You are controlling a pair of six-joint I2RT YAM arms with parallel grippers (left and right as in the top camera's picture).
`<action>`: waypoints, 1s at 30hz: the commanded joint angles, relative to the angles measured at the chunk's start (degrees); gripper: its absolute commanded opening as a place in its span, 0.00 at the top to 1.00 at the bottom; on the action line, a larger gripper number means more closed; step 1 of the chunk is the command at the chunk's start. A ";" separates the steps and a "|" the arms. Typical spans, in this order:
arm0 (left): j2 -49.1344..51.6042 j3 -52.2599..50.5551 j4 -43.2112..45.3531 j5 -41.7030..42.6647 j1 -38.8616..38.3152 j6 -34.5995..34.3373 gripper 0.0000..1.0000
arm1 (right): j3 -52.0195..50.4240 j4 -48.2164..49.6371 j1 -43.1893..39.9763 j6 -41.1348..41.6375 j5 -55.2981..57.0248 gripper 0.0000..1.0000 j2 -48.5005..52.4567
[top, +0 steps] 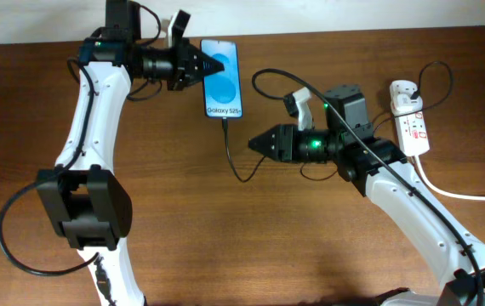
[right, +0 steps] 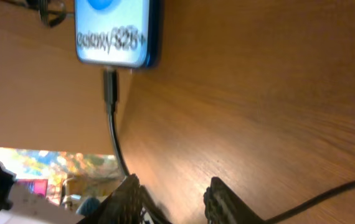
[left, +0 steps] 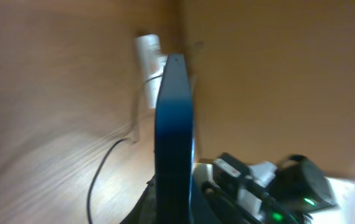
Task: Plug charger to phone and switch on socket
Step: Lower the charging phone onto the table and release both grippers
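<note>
The phone [top: 223,78] is held up above the back of the wooden table, with a light blue screen and "Galaxy S25+" text. My left gripper [top: 198,66] is shut on its left side. In the left wrist view the phone [left: 174,124] stands edge-on between the jaws [left: 172,202]. The charger's connector [top: 225,122] sits in the phone's bottom edge, and it also shows in the right wrist view [right: 109,87]. Its thin black cable [top: 236,166] curves away toward the right arm. My right gripper [top: 255,143] is open and empty just right of the cable, with fingers apart [right: 171,186]. The white socket [top: 413,127] lies at the far right.
A thick white cord [top: 464,194] runs from the socket to the right edge. A black cable loop [top: 264,78] lies between the phone and the right arm. The right arm's body [left: 271,186] shows close behind the phone in the left wrist view.
</note>
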 commanded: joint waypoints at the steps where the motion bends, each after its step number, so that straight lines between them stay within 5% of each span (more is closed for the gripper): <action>1: 0.74 0.22 -7.08 -14.34 -0.37 8.11 1.00 | 0.17 -6.10 0.07 -6.36 5.42 0.60 0.17; 9: 8.72 -2.69 -13.49 -29.29 -1.77 12.07 1.00 | 0.17 -11.85 0.07 -8.41 9.92 0.56 0.17; 24: 13.49 -10.03 -6.60 -32.22 -2.45 10.78 1.00 | 0.17 -12.98 0.07 -9.49 10.36 0.55 0.17; 26: 13.49 -10.03 -6.64 -33.42 -2.45 10.78 0.95 | 0.17 -12.98 0.07 -9.49 10.36 0.55 0.17; 30: 13.46 -10.01 -6.88 -38.29 -2.40 10.80 0.67 | 0.17 -13.00 0.07 -9.49 10.34 0.54 0.17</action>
